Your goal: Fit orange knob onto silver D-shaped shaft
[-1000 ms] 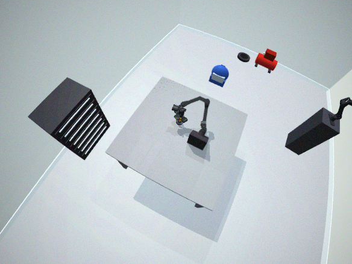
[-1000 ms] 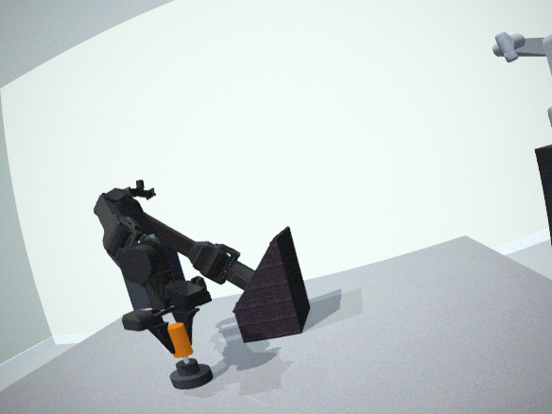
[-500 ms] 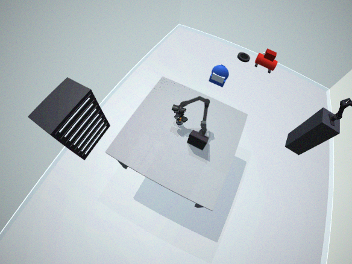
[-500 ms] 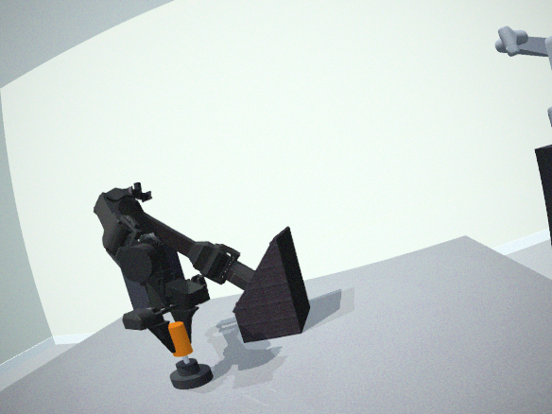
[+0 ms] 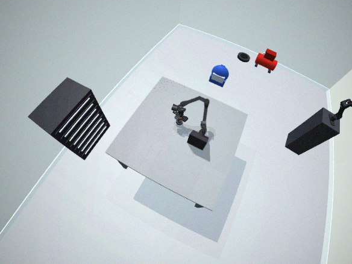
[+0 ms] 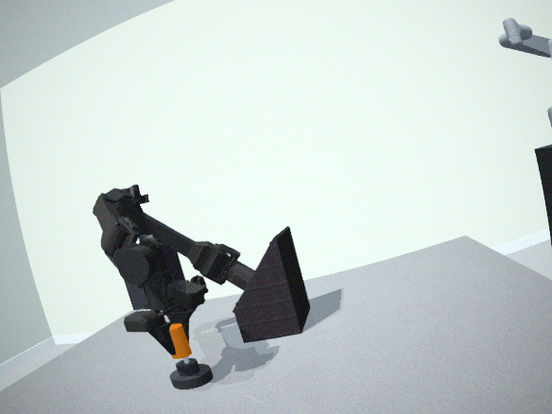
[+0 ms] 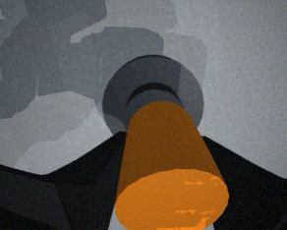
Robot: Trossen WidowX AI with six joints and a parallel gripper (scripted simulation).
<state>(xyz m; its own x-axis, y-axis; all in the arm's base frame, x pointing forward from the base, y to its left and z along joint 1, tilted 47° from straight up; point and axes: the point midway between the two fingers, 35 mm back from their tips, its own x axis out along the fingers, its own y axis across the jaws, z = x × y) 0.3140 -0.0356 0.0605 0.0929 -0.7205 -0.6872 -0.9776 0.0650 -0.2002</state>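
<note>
We have the orange knob [image 6: 180, 341] [image 7: 169, 143], a smooth tapered-looking cyl., just above the round pedestal [image 6: 191, 377] [image 7: 192, 93], w/ a bit of silver shaft [image 6: 186, 360] showing between. Our gripper [image 6: 181, 345] [image 7: 162, 141] is clamped on the knob. The knob leans slightly in the exterior view (we can't see its hole). If the flats don't match, pushing could jam it or twist it in the fingers. The pedestal is dark, stepped, matte; the table [image 5: 144, 141] [image 6: 378, 331] looks greyish & fine-grained.

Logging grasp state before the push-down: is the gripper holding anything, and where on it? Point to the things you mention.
The gripper [image 6: 181, 345] [image 7: 162, 141] holds the orange knob [image 6: 179, 340] [image 7: 161, 143] by its sides; exact contact height can't be told.
</note>
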